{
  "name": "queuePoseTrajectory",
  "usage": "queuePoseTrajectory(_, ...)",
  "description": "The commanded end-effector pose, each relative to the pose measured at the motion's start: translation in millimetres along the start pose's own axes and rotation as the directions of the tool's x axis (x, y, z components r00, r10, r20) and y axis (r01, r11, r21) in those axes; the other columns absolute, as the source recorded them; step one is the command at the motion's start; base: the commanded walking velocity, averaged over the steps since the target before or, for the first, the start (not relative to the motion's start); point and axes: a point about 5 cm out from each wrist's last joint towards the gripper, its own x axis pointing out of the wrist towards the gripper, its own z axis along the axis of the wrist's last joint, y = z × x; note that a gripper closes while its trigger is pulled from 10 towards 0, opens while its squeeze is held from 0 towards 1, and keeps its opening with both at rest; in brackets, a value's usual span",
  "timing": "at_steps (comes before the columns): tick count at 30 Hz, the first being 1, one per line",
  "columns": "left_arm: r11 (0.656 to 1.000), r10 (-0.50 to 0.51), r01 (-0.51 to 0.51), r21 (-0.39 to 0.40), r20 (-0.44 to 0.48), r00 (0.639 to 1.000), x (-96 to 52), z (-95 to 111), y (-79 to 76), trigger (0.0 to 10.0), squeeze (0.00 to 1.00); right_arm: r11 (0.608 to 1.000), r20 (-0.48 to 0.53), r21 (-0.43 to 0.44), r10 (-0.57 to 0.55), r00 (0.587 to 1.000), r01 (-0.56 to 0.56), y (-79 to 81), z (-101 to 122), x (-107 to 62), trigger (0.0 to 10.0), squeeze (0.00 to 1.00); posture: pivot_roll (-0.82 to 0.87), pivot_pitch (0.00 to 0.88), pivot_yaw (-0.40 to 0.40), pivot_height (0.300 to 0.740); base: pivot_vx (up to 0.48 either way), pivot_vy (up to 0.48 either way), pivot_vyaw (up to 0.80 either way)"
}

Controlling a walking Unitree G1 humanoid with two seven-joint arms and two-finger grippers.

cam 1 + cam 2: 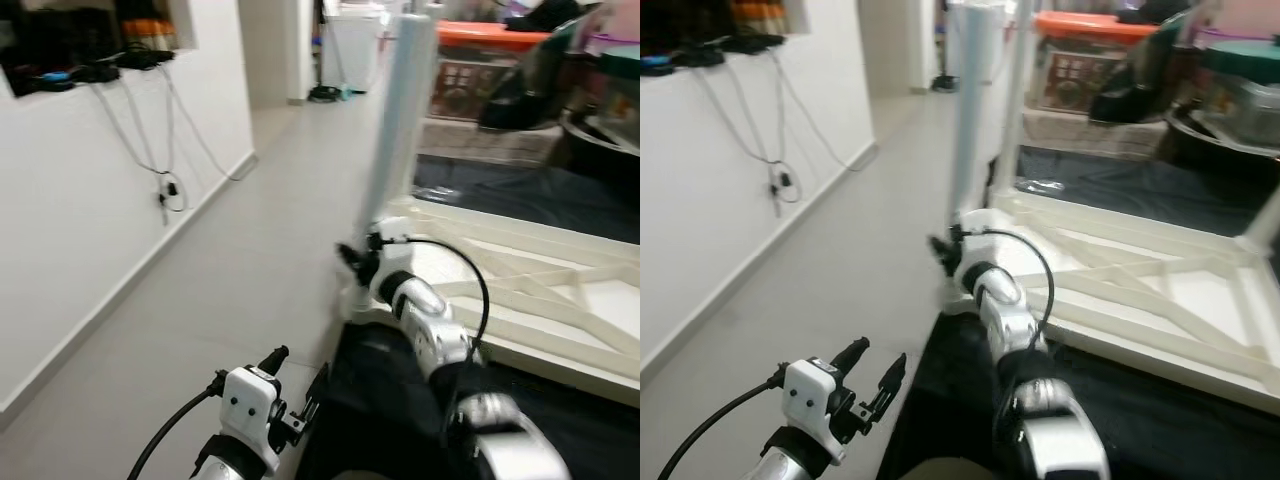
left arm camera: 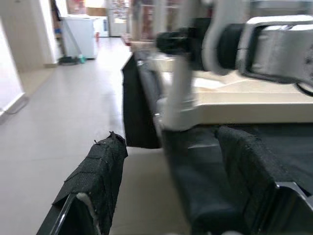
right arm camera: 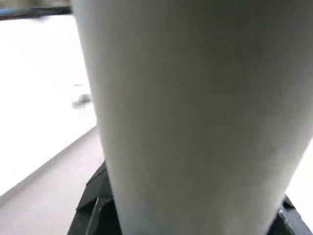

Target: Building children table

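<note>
A white children's table (image 1: 560,300) lies upside down on a black cloth (image 1: 380,400). One white table leg (image 1: 400,120) stands upright at the table's near left corner. My right gripper (image 1: 358,262) is at the leg's base, shut on the leg. In the right wrist view the leg (image 3: 186,122) sits right up against the camera, between the black fingers (image 3: 93,205). My left gripper (image 1: 297,375) hangs low by the cloth's left edge, open and holding nothing. Its two padded fingers (image 2: 98,181) point toward the table corner (image 2: 215,107) and the leg (image 2: 178,88).
A white wall (image 1: 90,220) with hanging cables (image 1: 165,190) runs along the left. Pale floor (image 1: 220,290) leads back to a white bin (image 1: 350,45). An orange-lidded storage box (image 1: 480,70) and dark clutter (image 1: 590,110) stand behind the table.
</note>
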Motion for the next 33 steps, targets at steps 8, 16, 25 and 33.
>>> queuePoseTrajectory(8, 1.0, 0.002, -0.002, -0.008, -0.009, 1.0, -0.9, -1.5, 1.0, 10.0, 0.0, 0.963, -0.135, 0.069, -0.25, 0.959, 0.26, -18.5, -25.9, -13.9, 0.0, 0.0, 0.05, 0.0, -0.025, 0.74, 0.0, 0.0, 0.0)
queuePoseTrajectory(16, 1.0, 0.002, -0.002, -0.009, -0.011, 1.0, -1.1, -1.7, 1.2, 10.0, 0.0, 0.985, 0.085, 0.172, 0.003, 0.996, -0.018, 13.4, 7.1, 0.6, 10.0, 0.87, 0.05, 0.0, -0.022, 0.74, 0.0, 0.0, 0.0)
queuePoseTrajectory(25, 1.0, 0.002, -0.003, -0.008, -0.007, 1.0, 0.0, -1.0, 1.7, 10.0, 0.0, 0.77, 0.152, 0.201, 0.586, 0.796, -0.605, 19.6, 34.4, 4.1, 10.0, 0.0, 0.05, 0.0, -0.025, 0.74, 0.0, 0.0, 0.0)
queuePoseTrajectory(33, 1.0, 0.002, -0.002, -0.007, -0.005, 1.0, 1.4, -0.6, 1.2, 10.0, 0.0, 0.306, -0.093, 0.117, 0.951, 0.296, -0.945, 24.6, 7.3, -21.3, 10.0, 0.0, 0.04, 0.0, -0.027, 0.74, 0.0, 0.0, 0.0)
